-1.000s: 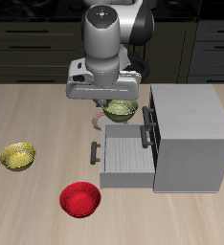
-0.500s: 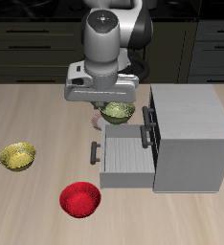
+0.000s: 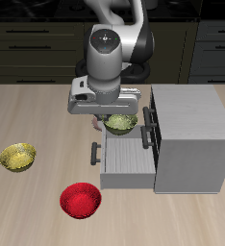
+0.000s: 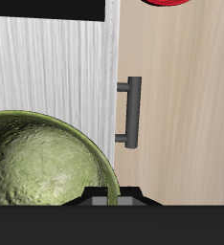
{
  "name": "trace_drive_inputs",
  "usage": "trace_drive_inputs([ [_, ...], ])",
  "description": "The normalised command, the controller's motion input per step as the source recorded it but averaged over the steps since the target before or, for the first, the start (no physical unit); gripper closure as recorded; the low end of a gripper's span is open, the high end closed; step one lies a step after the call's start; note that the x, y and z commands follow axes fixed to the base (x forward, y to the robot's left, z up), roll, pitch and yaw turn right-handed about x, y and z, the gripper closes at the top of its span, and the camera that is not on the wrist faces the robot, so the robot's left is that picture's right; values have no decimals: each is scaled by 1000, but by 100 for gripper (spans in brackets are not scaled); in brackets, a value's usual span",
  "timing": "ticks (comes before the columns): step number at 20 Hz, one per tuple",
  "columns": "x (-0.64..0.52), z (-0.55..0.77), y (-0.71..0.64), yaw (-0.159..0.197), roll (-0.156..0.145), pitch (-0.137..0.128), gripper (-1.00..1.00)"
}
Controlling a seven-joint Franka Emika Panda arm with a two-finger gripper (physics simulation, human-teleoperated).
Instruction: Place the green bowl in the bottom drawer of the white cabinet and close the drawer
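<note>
Here, the scene in lines:

Gripper: the gripper (image 3: pixel 117 116) hangs over the back part of the open drawer, mostly hidden under the arm's grey wrist block in the exterior view; its fingers are clamped on the rim of the green bowl.

Green bowl: the green bowl (image 3: pixel 121 123) is held off the surface, just above the back end of the bottom drawer, near the cabinet's front face. In the wrist view the green bowl (image 4: pixel 39 165) fills much of the frame, its mottled shiny inside facing up, with the dark base of the gripper touching its rim.

Bottom drawer: the bottom drawer (image 3: pixel 124 159) stands pulled out from the cabinet toward the middle of the surface, its pale ribbed floor bare. Its flat front panel carries a black bar handle (image 4: pixel 131 111), seen lengthwise in the exterior view at the drawer's outer end.

White cabinet: the white cabinet (image 3: pixel 191 135) sits on the surface well back from the front edge, plain top and sides, with black handles on the face above the open drawer.

Yellow bowl: a golden-yellow bowl (image 3: pixel 18 157) rests upright, well apart from the cabinet, toward the opposite side edge.

Red bowl: a red bowl (image 3: pixel 81 200) sits near the front edge of the surface (image 3: pixel 28 106), just beside the drawer's front corner.
</note>
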Motion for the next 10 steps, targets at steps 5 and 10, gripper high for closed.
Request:
trace_drive_inputs([
  [5,31,-164,-25,16,-8,20,100],
  [10,47,-282,85,37,10,39,100],
])
